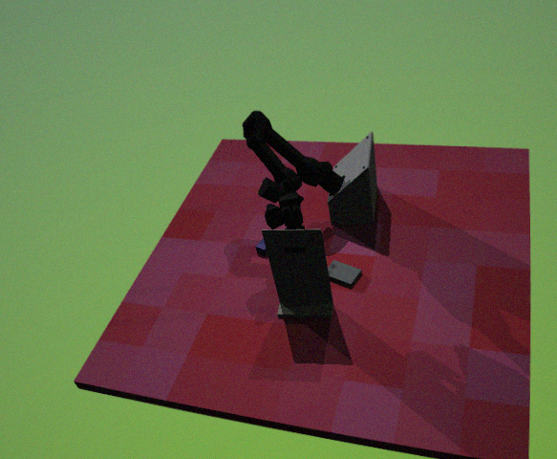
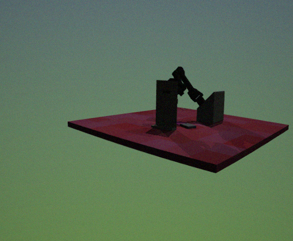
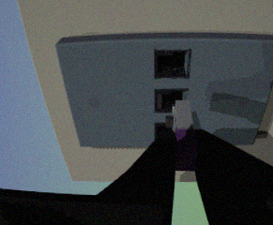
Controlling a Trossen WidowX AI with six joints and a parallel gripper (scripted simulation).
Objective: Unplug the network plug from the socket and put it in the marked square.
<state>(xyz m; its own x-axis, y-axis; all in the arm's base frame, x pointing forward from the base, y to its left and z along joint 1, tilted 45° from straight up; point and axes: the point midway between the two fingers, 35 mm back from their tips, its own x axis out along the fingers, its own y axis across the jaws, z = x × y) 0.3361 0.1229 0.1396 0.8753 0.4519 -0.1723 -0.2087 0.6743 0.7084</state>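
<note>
Jaws nearly shut, clamped on the plug. My gripper (image 1: 338,185) (image 2: 200,101) (image 3: 183,141) is at the tall upright board. Plug (image 3: 186,152): purple body between my fingers, pale nose toward the blue-grey plate (image 3: 117,94), overlapping the middle opening (image 3: 164,100) in the wrist view. Can't tell if the nose is clear of the socket. Grey block (image 1: 344,273) (image 2: 188,125) lies flat on the table (image 1: 228,340) (image 2: 193,145), beside the tall board (image 1: 299,276) (image 2: 166,106).

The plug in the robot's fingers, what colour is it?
Purple, with a pale grey front end; clearest in the wrist view.
</note>
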